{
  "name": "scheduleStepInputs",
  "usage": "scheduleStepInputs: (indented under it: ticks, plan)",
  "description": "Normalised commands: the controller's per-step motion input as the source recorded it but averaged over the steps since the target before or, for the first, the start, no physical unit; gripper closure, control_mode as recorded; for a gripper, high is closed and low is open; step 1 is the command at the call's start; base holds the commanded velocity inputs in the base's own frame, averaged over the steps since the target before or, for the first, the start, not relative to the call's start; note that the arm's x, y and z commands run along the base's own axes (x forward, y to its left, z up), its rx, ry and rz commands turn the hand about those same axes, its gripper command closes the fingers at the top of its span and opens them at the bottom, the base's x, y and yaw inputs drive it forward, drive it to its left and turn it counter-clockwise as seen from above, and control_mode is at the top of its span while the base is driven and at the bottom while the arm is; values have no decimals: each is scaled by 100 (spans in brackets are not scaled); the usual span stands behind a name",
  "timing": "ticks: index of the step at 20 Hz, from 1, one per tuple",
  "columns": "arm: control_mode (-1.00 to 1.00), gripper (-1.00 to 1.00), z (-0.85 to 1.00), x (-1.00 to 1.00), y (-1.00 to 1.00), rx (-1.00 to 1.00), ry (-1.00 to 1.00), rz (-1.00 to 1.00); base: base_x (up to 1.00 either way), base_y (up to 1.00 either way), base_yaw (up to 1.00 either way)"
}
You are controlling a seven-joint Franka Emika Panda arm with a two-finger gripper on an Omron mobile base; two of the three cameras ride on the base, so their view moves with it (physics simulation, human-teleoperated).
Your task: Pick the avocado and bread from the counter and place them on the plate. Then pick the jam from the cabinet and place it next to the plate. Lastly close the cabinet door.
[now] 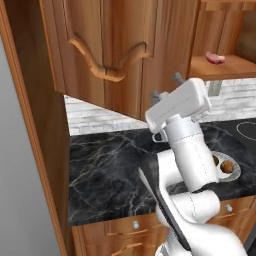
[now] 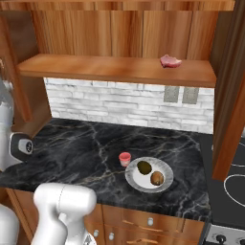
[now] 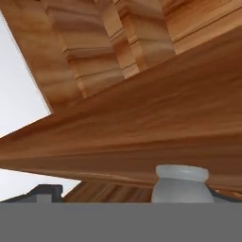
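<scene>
Cabinet door (image 1: 100,50): reddish-brown, carved arched panel, occupying the upper left of the left base view, hanging swung out over the surface (image 2: 86,148).

Surface: black marble with pale veins, running across the middle of both base views.

Pincer: fingertips themselves are appearing in the pictures; jaws standing released, gripping nothing. The white hand is sitting at centre right of the left base view, close by the door's lower edge. In the hand view wood grain is filling the top and middle, with a rounded white knob (image 3: 181,183) showing at lower right.

Jam (image 2: 125,159): small red-pink jar, standing on the surface just left of the plate (image 2: 165,184), at centre of the right base view, well apart from the hand.

Plate: round, white-grey, lying right of centre, lower middle.

Avocado (image 2: 144,167): dark olive lump, resting on the plate's left part.

Bread (image 2: 157,178): orange-brown ball, resting on the plate just right of the avocado.

Pink lump (image 2: 170,61): lying on the cabinet shelf (image 2: 95,67), upper right.
</scene>
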Motion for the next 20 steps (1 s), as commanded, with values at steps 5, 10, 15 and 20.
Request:
scheduleStepInputs:
  ticks: [5,10,15,20]
  plan:
    - [-100,-100,0,22,-54,21,0,0,0,0,0]
    - [-100,-100,0,38,-30,7,0,0,0,0,0]
    - [-100,-100,0,75,-30,1,3,-1,0,0,0]
    - [-100,-100,-6,86,-15,-7,11,0,0,0,0]
